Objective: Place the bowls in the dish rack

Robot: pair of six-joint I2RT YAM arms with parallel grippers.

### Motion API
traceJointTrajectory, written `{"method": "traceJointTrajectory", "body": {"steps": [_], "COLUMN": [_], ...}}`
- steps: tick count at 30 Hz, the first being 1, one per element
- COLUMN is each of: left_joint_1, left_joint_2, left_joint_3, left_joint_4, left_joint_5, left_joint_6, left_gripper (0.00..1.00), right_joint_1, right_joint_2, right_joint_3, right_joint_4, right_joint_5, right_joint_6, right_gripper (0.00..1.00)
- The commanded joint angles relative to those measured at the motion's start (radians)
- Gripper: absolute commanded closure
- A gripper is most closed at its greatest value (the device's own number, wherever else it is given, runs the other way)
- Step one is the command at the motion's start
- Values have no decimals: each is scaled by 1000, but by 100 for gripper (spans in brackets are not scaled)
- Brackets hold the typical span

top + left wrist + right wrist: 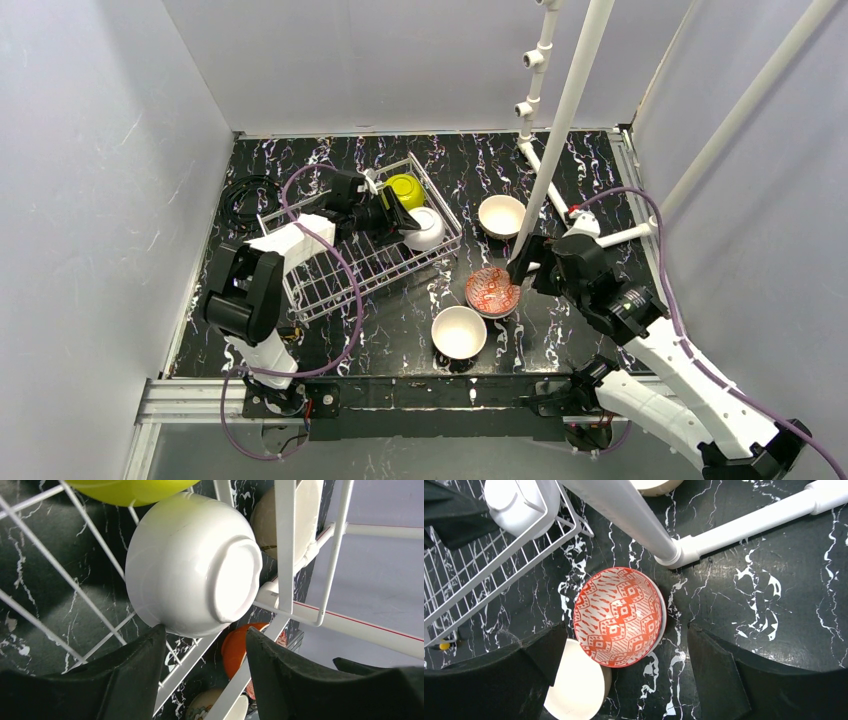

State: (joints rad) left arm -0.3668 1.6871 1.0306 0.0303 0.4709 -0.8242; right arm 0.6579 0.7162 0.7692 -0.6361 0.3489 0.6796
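Left gripper [205, 635] parted, fingertips just short of the glossy white bowl [190, 565] lying upside down in the white wire dish rack [340, 275]; right gripper [624, 630] wide open over the red-patterned bowl [616, 615] on black marbled tabletop [774, 580]; grey walls [100, 150] around

You have a black surface [470, 160] veined with white marbling, boxed in by plain pale grey walls [90, 180] on the left, back and right. A white pipe frame [566, 110] slants up from its right half. An aluminium rail [190, 400] runs along your near edge.
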Motion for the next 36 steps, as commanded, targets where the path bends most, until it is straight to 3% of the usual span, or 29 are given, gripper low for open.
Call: {"method": "traceJointTrajectory", "body": {"steps": [1,11,17,22,28,36], "left_joint_1": [-9,-11,-11,-9,2,7], "left_joint_2": [11,3,-178,-352,-522,-628], "left_joint_3": [47,46,39,51,40,40], "left_joint_4": [20,1,-188,-371,-490,-523], "left_joint_5": [16,10,-128,-271,-395,-413], "left_joint_6": [-10,47,154,243,313,357], "left_gripper": [43,41,26,3,2,2], "right_joint_1": [5,6,5,5,6,5], "right_joint_2": [18,7,72,138,153,193], "right_joint_3": [-11,-42,-41,-47,-78,-111], "right_joint_4": [28,43,-20,-82,-4,32], "right_joint_5": [-50,-122,-77,12,15,5], "right_joint_6": [-17,-40,63,178,211,238], "right_gripper": [2,1,5,21,44,52]}}
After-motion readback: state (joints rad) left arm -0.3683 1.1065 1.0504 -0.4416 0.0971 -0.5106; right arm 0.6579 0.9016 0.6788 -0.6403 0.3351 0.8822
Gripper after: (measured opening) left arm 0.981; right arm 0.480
